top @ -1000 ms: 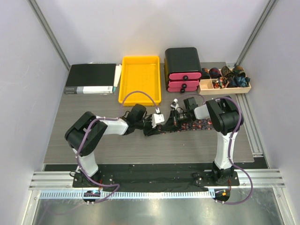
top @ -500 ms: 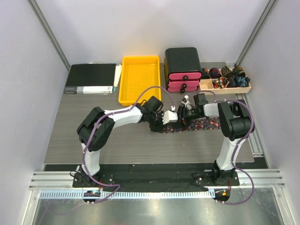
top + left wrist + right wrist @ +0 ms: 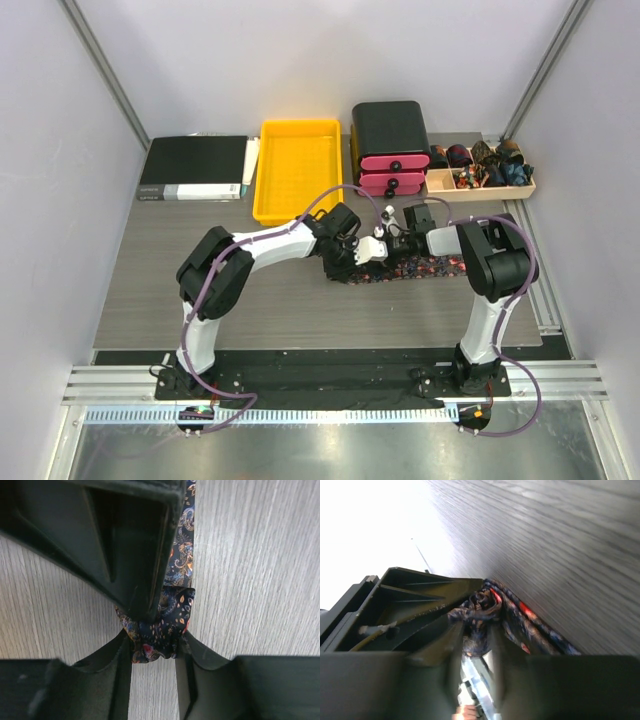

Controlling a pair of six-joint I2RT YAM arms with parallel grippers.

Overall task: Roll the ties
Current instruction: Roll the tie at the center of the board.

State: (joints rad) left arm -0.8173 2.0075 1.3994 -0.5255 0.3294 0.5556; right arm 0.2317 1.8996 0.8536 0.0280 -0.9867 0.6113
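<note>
We see the left gripper (image 3: 154, 647) pinching the wound-up end of the tie (image 3: 435, 266) from both sides, its fingers pressed into the bunched cloth. The right gripper (image 3: 476, 630) meets the same small roll from the opposite side, and its fingers also sit closed against the fabric. A second ago it was pressed fully together, so we judge that it let go and took a fresh hold.

Over that second the fingers of both grippers have stayed nearly in place over the table (image 3: 150, 290). The roll has stayed with them, and the flat stretch of tie looks about the same length. We take the rolling to be under way, with a good part of the length still to wind.

There are two arms and two grippers. One tie lies on the table, dark with red and orange specks, running left to right in front of the right arm, its rolled end between the grippers near the centre.

Along the back:
- One black binder (image 3: 195, 165).
- One yellow tray (image 3: 298, 170).
- One black drawer unit (image 3: 390, 125) with two pink fronts.
- One wooden tray (image 3: 480, 193) of rolled bundles (image 3: 485, 155), too small to count.
</note>
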